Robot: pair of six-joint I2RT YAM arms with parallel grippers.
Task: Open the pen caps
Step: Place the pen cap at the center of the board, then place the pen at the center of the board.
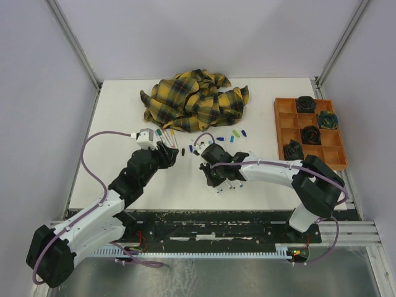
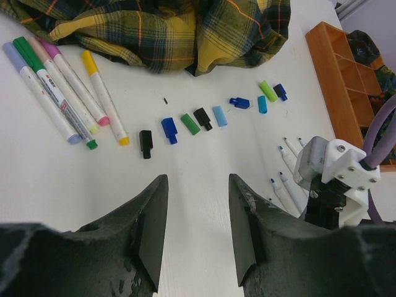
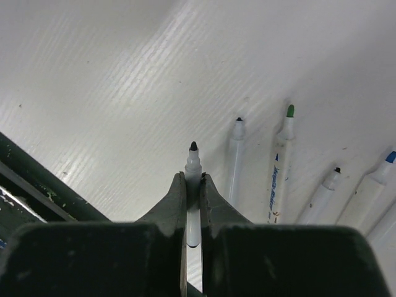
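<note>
Table (image 1: 124, 179): cloth (image 1: 195, 99), tray (image 1: 276, 127); right gripper (image 3: 193, 180) pinching pen (image 3: 193, 158).

White table (image 1: 117, 124); pale lilac walls (image 1: 204, 37) on three sides; grey metal posts (image 1: 74, 43) at the far corners

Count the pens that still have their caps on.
5, side by side beside the plaid cloth: lavender pen, green pen, pink pen, purple pen, yellow pen. More may hide under the cloth.
</note>
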